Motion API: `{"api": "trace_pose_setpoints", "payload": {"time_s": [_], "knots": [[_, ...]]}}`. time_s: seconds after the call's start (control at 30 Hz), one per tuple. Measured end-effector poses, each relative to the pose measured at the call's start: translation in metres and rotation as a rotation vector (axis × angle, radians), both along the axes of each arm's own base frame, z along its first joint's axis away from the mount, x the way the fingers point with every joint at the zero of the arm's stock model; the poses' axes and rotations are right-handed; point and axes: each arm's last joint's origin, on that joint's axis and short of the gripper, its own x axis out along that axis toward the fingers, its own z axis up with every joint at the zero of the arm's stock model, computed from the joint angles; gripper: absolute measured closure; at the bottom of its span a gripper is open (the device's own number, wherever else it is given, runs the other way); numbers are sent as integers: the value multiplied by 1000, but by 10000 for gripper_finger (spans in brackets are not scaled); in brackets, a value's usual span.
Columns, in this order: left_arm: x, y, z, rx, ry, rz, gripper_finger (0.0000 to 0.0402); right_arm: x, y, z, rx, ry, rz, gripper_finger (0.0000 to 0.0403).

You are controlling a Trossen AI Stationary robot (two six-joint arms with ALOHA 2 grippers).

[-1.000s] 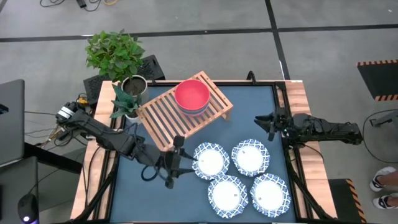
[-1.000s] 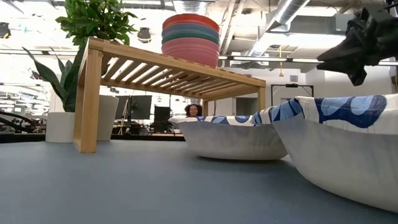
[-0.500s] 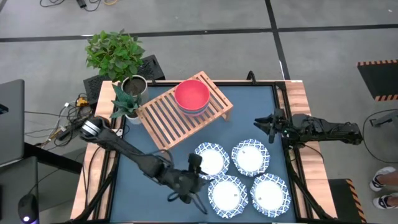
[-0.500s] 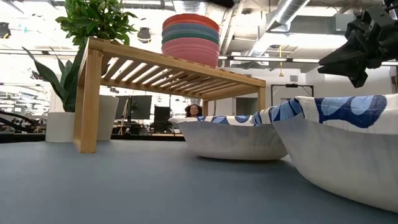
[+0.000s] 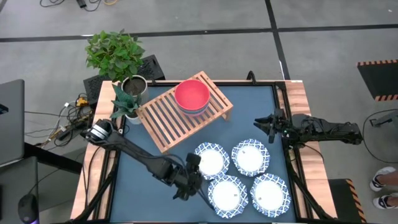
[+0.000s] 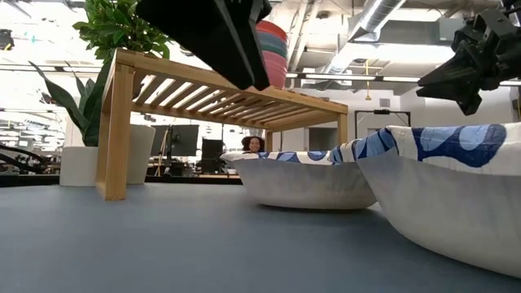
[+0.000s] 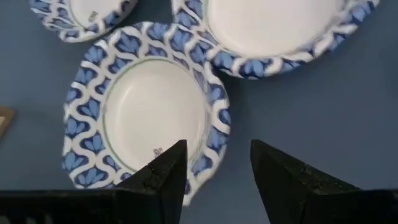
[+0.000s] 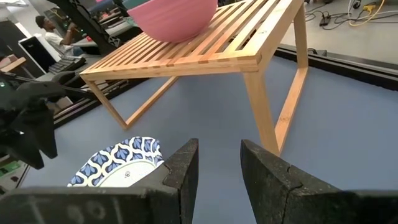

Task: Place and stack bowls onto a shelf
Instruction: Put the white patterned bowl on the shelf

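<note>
A leafy green plant (image 5: 114, 50) and a white pot holding a spiky plant (image 5: 129, 94) stand at the far left corner of the dark blue tabletop (image 5: 249, 112). Beside them, the low rack of light wooden slats (image 5: 168, 115) sits at an angle and carries a stack of plain round bowls with the red bowl (image 5: 191, 94) on top; the low view shows a grey-blue bowl (image 6: 277, 45) and a pink one (image 6: 275, 72) beneath it. The left arm stretches across the near side of the table, and the left gripper (image 5: 191, 180) hangs with its two dark fingers (image 7: 166, 173) parted, empty, just over the blue patterned rim of a shallow white dish (image 7: 146, 118), one finger above the rim and the other above bare tabletop. Four such dishes lie in a tight cluster on the near right of the table: one (image 5: 210, 159) nearest the rack, one (image 5: 227, 194) at the gripper, a third (image 5: 250, 156) and a fourth (image 5: 269, 195). At the right edge, the right gripper (image 5: 266, 124) waits raised, its fingers (image 8: 183, 168) apart and holding nothing, facing the rack. A person (image 6: 253, 144) sits in the room beyond.
</note>
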Motion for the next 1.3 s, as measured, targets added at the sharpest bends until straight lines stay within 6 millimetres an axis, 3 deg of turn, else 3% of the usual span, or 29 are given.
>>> {"api": "trace_pose_setpoints", "payload": {"time_s": [0.37,0.7,0.97,1.07,1.3], "knots": [[6,7,-17,40,81,-99,221,0,0,0,0,0,-1,259],[18,8,-50,123,107,-43,191,-1,0,-2,0,24,-2,259],[19,11,-50,188,59,57,192,-1,0,-3,2,30,-3,259],[19,11,-50,186,64,42,208,-1,0,-3,2,31,-3,259],[21,14,-51,142,80,42,296,-1,0,-3,1,30,-3,259]]}}
